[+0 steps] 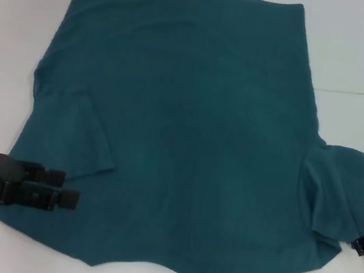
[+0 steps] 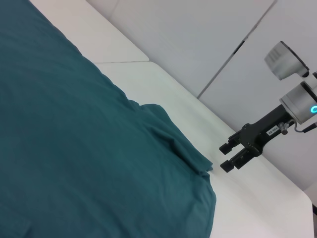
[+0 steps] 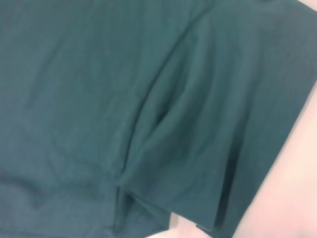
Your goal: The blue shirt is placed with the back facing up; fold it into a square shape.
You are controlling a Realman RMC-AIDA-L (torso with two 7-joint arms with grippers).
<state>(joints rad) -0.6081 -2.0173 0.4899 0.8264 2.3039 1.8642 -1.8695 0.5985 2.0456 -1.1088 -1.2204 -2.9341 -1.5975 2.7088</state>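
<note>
A large dark teal blue shirt (image 1: pixel 183 130) lies spread flat on a white bench (image 1: pixel 361 54), covering most of the surface in the head view. Its straight hem runs along the far edge, and the collar end points toward the robot, ending in a shallow notched edge close to the near side of the bench. On the robot's left, the short sleeve is folded inward and lies on top of the body of the shirt. On the robot's right, the other sleeve spreads outward onto the bare bench, with soft creases where it joins the body. The left end effector (image 1: pixel 69 200) reaches in from the left edge, low over the near left corner of the shirt just below the folded sleeve, its two black fingers pointing toward the middle with a wide gap between them and nothing held. The right end effector (image 2: pixel 227 156) sits just beside the outer edge of the right sleeve, close to the bench; the left wrist view shows its two fingers parted and empty, not touching the fabric.
</note>
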